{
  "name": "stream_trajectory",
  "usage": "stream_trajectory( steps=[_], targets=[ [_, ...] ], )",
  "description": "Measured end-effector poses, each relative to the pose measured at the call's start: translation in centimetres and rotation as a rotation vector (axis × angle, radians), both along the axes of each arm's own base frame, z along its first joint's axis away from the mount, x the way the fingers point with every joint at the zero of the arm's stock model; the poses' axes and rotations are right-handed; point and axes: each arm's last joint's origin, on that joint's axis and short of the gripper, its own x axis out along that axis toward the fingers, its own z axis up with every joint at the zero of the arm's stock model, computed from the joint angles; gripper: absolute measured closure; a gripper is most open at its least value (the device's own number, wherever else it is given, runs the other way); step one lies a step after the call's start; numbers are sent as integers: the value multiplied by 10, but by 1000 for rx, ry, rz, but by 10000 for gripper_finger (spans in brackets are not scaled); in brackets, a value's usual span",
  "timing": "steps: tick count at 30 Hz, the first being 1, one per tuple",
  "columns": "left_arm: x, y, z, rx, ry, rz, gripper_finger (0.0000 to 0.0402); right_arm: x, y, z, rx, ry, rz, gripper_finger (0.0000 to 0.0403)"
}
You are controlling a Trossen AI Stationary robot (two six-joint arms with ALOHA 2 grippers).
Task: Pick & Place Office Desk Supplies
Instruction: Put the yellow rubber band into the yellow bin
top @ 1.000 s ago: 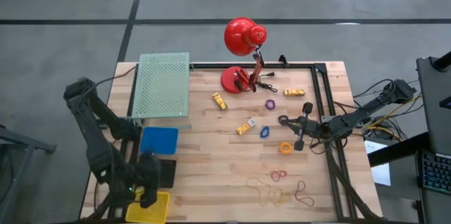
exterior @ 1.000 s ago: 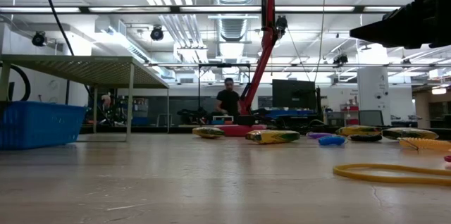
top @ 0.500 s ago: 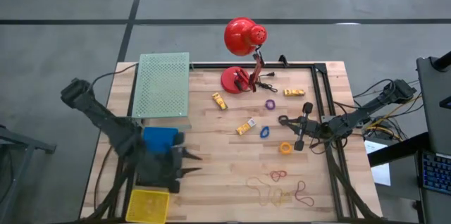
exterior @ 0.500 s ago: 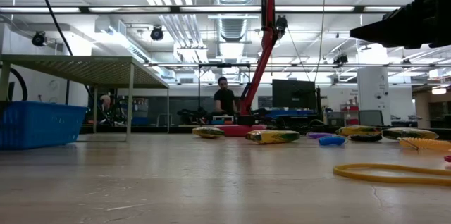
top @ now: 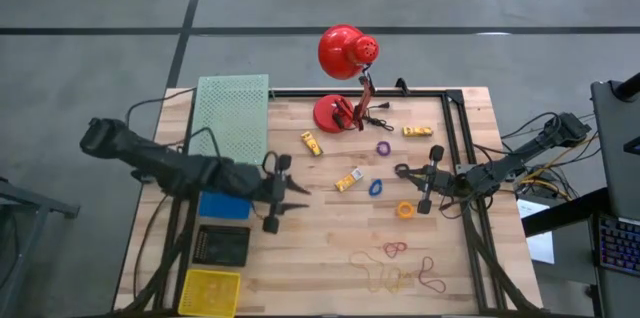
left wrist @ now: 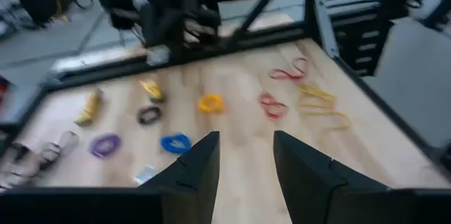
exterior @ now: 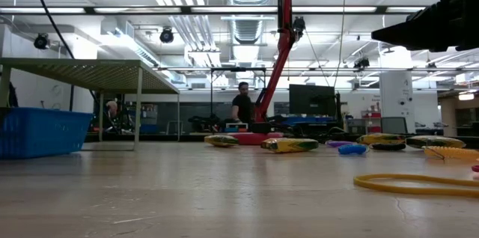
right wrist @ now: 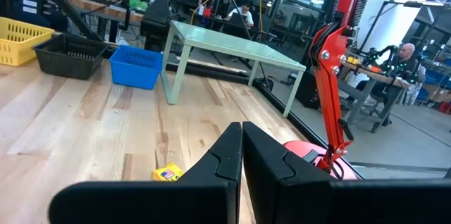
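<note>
- Left fingers (top: pixel 290 196) parted, holding nothing, over bare counter (top: pixel 310 248).
- Office desk supplies (top: pixel 377 187) lie scattered ahead of them.
- Right fingers (top: pixel 400 171) closed, empty, beside the orange ring (top: pixel 405 210).

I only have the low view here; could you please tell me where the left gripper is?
Observer: The left gripper hovers over bare wood just to the right of the blue bin. It is open and holds nothing.
Operator: Thank you. And the right gripper?
Observer: The right gripper is shut and empty, above the table near the orange ring.
Operator: Are there any containers besides the blue bin?
Observer: Yes, a black tray and a yellow basket sit in a row with it on the left arm's side.
</note>
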Motion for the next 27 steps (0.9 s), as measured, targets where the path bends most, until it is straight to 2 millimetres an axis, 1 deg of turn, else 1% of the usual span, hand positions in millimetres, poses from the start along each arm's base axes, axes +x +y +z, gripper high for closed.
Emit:
stream_trajectory(
  steps=[3,6,12,15,20,27],
  targets=[
    [-3,16,9,-11,-30,12,266,0,0,0,0,0,0,394],
    [-14,25,17,-12,-19,18,266,0,0,0,0,0,0,394],
    [-43,31,25,9,56,18,266,0,0,0,0,0,0,394],
    [-52,32,31,-16,46,27,266,0,0,0,0,0,0,394],
    [-60,34,34,-48,23,38,266,0,0,0,0,0,0,394],
    [-60,34,34,-21,20,44,266,0,0,0,-4,2,0,394]
  ],
)
